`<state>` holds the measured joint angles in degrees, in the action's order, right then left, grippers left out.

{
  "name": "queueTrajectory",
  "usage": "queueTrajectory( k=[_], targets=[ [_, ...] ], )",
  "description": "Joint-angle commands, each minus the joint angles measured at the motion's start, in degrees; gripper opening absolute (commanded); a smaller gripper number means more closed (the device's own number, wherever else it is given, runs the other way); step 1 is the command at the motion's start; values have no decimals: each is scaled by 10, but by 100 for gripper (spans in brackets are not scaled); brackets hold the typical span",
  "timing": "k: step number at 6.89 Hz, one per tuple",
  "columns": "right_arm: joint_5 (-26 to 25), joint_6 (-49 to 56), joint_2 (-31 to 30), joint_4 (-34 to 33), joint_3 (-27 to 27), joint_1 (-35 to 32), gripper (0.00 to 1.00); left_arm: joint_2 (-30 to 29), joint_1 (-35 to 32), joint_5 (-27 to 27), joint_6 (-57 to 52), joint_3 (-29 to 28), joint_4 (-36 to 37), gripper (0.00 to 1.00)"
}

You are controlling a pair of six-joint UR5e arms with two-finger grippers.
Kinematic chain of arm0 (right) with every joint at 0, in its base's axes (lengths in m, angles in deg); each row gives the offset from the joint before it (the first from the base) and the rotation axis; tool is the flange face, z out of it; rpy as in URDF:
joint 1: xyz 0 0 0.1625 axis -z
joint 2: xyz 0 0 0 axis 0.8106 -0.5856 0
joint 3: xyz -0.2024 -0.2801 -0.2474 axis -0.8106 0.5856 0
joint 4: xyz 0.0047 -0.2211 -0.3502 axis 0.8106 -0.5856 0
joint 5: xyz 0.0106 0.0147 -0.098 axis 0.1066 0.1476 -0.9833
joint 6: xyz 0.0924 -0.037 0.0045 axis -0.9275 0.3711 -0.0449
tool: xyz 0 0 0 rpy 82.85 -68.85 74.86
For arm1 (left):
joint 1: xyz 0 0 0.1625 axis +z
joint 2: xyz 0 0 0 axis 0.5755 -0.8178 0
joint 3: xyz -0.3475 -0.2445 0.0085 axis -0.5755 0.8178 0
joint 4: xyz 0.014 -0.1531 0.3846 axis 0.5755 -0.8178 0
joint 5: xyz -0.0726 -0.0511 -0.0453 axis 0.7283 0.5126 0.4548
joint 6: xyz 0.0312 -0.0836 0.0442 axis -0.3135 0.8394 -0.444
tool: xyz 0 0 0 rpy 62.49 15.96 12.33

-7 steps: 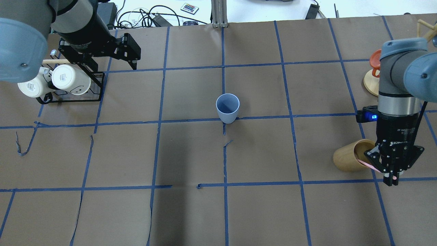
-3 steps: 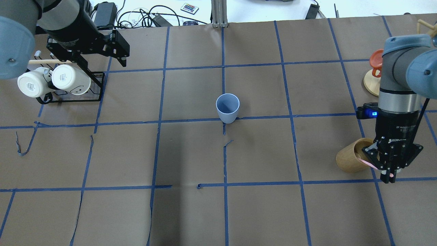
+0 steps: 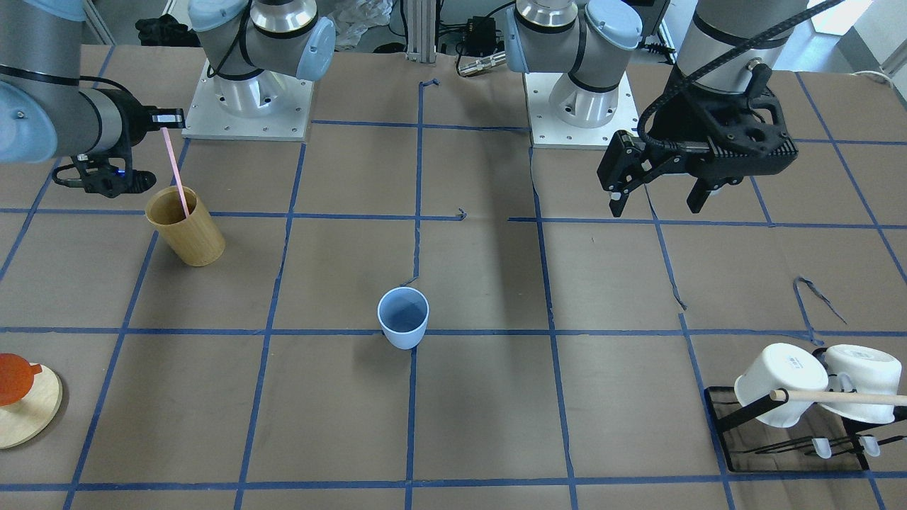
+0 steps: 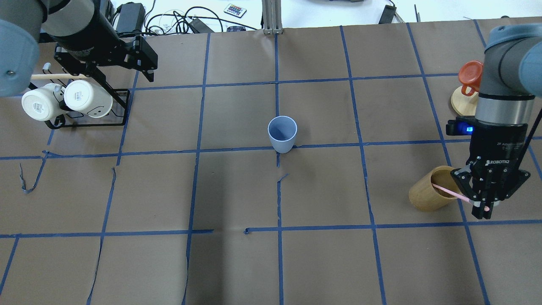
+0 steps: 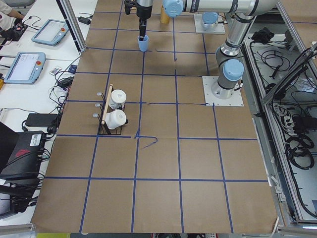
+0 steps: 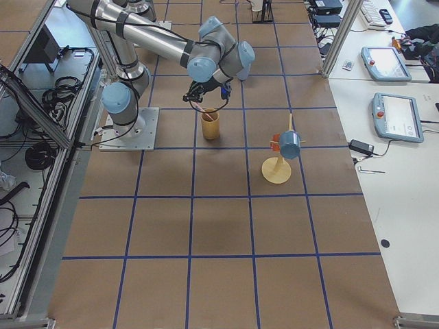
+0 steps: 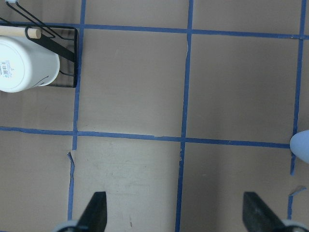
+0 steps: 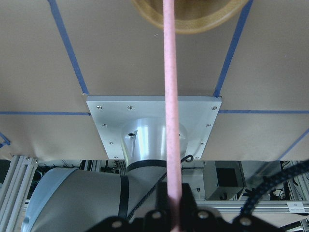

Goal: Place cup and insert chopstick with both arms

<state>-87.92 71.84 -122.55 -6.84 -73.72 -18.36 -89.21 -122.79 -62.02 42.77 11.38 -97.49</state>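
Note:
The light blue cup stands upright and empty at the table's middle; it also shows in the front view and at the right edge of the left wrist view. My right gripper is shut on the top of the pink chopstick. The stick slants down from the gripper, with its lower end inside the tan bamboo cylinder. The front view shows the same stick and gripper. My left gripper is open and empty, hovering high near the mug rack, far from the cup.
A black mug rack with two white mugs and a wooden rod sits at the far left. A round wooden stand with an orange cup is at the far right, behind the right arm. Blue tape lines grid the brown table.
My right gripper has moved back and lifted the chopstick, so more of it shows above the bamboo cylinder. My left arm has barely moved.

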Motion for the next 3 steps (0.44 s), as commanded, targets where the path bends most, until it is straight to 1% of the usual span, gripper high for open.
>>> queueTrajectory(
  k=[1, 2, 3],
  targets=[
    [5, -5, 6, 74, 66, 0, 7, 0, -1, 0, 0, 1, -3, 100],
    [5, -15, 5, 103, 101, 0, 7, 1, -1, 0, 0, 1, -5, 100],
    [35, -38, 5, 136, 156, -1, 7, 1, -1, 0, 0, 1, -5, 100]
  ],
)
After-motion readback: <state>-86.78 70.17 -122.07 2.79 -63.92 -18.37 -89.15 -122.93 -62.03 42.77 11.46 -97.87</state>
